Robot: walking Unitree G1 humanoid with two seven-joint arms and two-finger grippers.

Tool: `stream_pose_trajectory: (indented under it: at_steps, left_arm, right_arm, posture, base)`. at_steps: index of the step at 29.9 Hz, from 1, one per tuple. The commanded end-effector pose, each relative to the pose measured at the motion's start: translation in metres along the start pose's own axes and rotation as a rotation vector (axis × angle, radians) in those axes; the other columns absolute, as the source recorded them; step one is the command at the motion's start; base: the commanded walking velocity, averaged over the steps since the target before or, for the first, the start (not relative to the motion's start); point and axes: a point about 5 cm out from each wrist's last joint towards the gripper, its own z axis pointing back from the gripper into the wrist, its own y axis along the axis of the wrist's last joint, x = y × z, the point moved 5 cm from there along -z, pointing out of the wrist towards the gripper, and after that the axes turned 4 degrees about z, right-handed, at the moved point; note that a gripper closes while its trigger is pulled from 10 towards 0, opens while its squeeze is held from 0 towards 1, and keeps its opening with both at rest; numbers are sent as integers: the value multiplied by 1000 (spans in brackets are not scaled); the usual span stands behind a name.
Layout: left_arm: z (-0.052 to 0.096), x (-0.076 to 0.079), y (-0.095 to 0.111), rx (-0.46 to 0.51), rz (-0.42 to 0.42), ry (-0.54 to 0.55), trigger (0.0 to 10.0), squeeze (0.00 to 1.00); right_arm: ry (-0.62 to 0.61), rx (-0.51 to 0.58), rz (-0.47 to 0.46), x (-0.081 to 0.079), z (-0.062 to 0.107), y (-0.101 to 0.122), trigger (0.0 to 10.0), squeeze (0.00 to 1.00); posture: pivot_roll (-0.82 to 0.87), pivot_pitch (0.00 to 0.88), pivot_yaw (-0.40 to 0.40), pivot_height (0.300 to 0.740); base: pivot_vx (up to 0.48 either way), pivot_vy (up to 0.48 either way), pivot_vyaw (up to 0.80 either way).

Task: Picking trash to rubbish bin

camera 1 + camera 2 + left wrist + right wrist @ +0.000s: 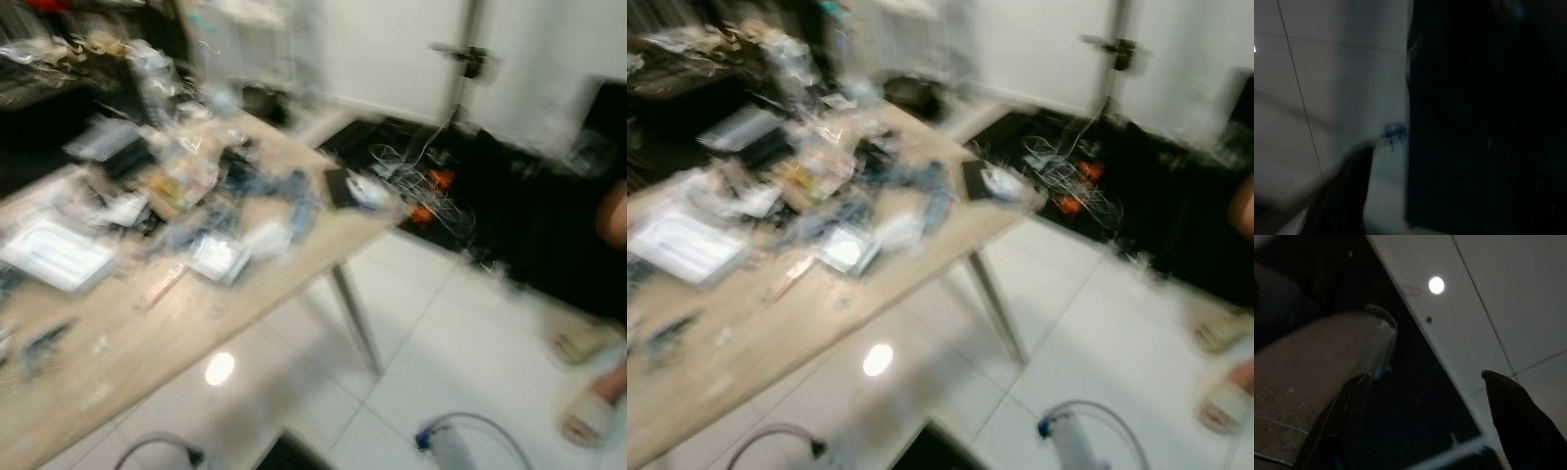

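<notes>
Head views blurred. Wooden desk (196, 313) carries a litter of wrappers & clutter (211, 211) from its middle to its far edge; white tray (59, 253) near its left edge. Tangled cables (426, 186) on dark floor past the desk's far corner. A person's sandalled foot (593, 406) on white tiles. Right gripper (1425, 426): fingers wide apart, holding nothing, over the floor. Left gripper (1342, 191): dark, can't tell.

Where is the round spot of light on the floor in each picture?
Left eye view: spot of light on the tiles beside the table.
Right eye view: same place.
Right wrist view: a similar spot on tile.
Left wrist view: too dark to tell.
Shared landmark: the table leg.
</notes>
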Motion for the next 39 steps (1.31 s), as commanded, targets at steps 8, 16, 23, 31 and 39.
stream_pose_trajectory:
  at_steps: [8,16,23,31,39]
  left_arm:
    - [-1,2,8,11,0,4,10000,0]
    - [-1,1,10,13,-1,4,10000,0]
    - [0,-5,8,9,0,11,10000,0]
    - [2,-11,0,-3,2,18,10000,0]
    - [-3,13,16,20,-2,-9,10000,0]
  right_arm:
    - [36,-12,-6,-12,-2,-3,10000,0]
    - [35,-11,-6,-12,-2,-2,10000,0]
    - [35,-11,-6,-12,-2,-2,10000,0]
    - [36,-10,-6,-12,-2,-2,10000,0]
    - [-15,-13,-3,-7,-2,-2,10000,0]
  posture:
    - [-28,60,99,740]
    - [-28,60,99,740]
    - [-28,60,99,740]
    - [-28,60,99,740]
    - [-38,62,104,740]
  base:
    - [0,0,706]
    - [0,0,705]
    - [0,0,706]
    - [0,0,705]
    - [0,0,627]
